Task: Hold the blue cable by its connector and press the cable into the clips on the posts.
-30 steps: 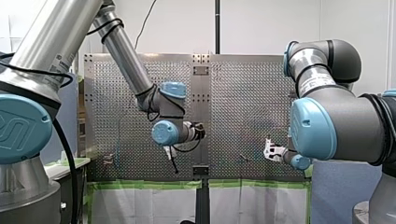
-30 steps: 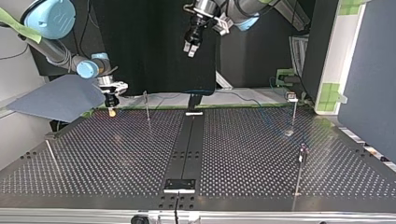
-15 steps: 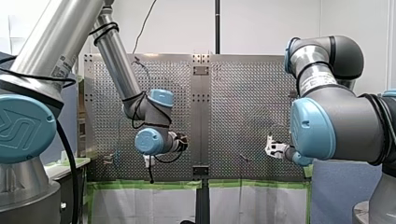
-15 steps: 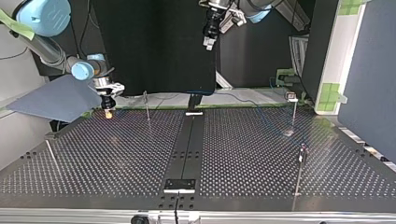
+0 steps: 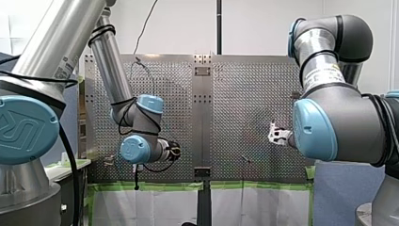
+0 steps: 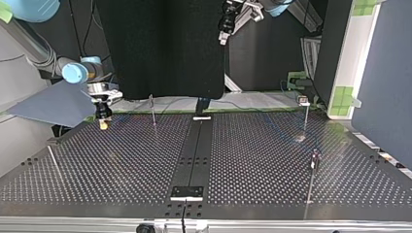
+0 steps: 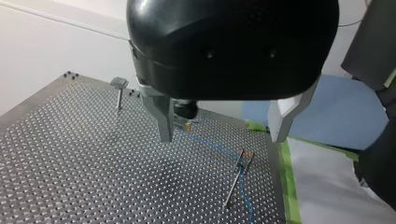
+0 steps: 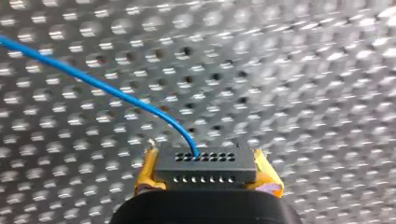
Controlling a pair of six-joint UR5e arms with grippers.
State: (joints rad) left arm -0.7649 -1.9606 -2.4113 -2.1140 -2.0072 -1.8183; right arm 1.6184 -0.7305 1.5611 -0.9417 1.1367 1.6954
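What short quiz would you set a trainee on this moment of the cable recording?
1. True or false: the right gripper is shut on the connector.
2. The pads beside the connector are: A yellow, B green, C red.
3. Which gripper is open and holds nothing?
Key: 1 true; 2 A; 3 the left gripper.

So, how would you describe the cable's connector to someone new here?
Look at the perforated table, then at my right gripper near its far edge, at the top view's left. The connector is the small black block clamped between its yellow pads; only it has two rows of tiny holes, with the blue cable leaving one.
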